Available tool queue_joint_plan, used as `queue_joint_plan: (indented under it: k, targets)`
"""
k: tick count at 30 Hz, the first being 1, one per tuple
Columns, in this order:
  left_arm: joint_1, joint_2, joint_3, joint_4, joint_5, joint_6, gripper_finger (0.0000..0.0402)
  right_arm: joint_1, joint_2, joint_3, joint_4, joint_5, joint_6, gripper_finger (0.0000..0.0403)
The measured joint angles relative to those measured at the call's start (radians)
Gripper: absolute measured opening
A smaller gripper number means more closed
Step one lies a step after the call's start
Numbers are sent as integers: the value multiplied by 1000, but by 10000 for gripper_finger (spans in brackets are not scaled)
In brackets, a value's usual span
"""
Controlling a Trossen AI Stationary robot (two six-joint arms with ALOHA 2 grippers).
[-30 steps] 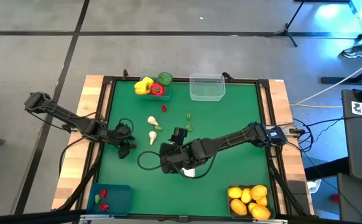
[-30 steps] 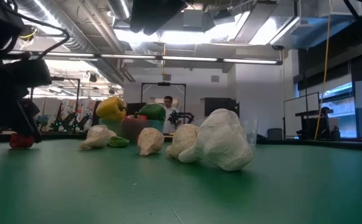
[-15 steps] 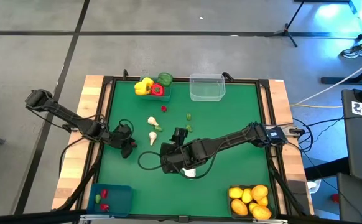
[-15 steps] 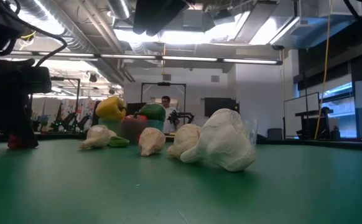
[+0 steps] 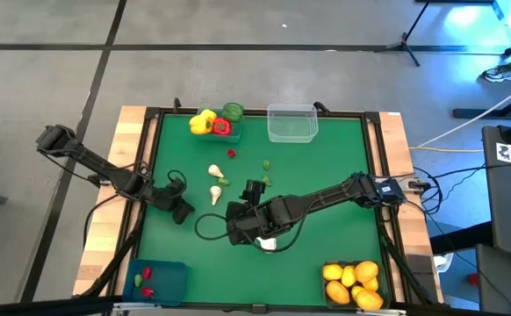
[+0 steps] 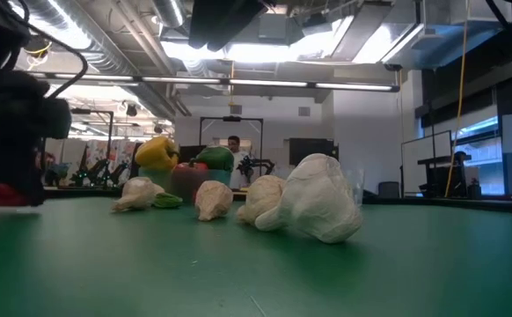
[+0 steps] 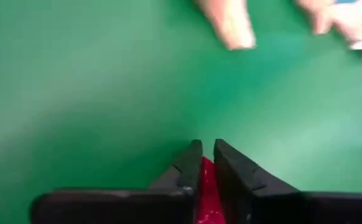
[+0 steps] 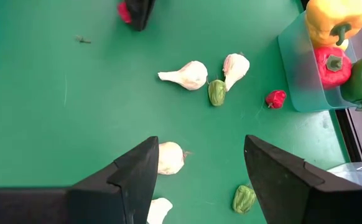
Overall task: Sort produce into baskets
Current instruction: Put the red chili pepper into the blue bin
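A small red piece (image 7: 207, 186) sits pinched in the left hand (image 7: 206, 163), low over the green mat.

The surface (image 5: 317, 184) is green, edged by a dark frame and pale wooden boards (image 5: 106, 228). It stands on a grey concrete floor (image 5: 238, 53) crossed by dark seams. A tripod foot (image 5: 406, 41) and a shoe (image 5: 501, 72) show at the far right. In the low view, long ceiling lights (image 6: 265, 85) glow under exposed pipes (image 6: 106, 40), dark windows (image 6: 467, 150) line the right wall, and a person (image 6: 234, 145) stands far back.
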Motion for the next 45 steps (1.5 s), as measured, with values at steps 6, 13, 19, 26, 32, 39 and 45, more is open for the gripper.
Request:
queue_joint_plan:
  k: [6,13,19,26,32,39,45]
  targets:
    - [1,-1,0,162,7,12,3,0,0,0,-2,0,0,231]
    - [-49,-2,3,413,211,61,5,0,0,0,-23,0,0,231]
    - [-239,-1,57,497,265,55,5,1,0,0,-22,-1,0,231]
    - [-439,65,160,498,113,154,5,0,0,0,-20,-1,1,231]
    - [-541,195,192,496,62,198,5,1,0,0,-20,-7,32,231]
    - [-644,354,249,494,62,194,5,1,0,0,-20,-34,43,231]
    - [-685,411,313,501,65,229,12,0,0,0,-20,-34,49,231]
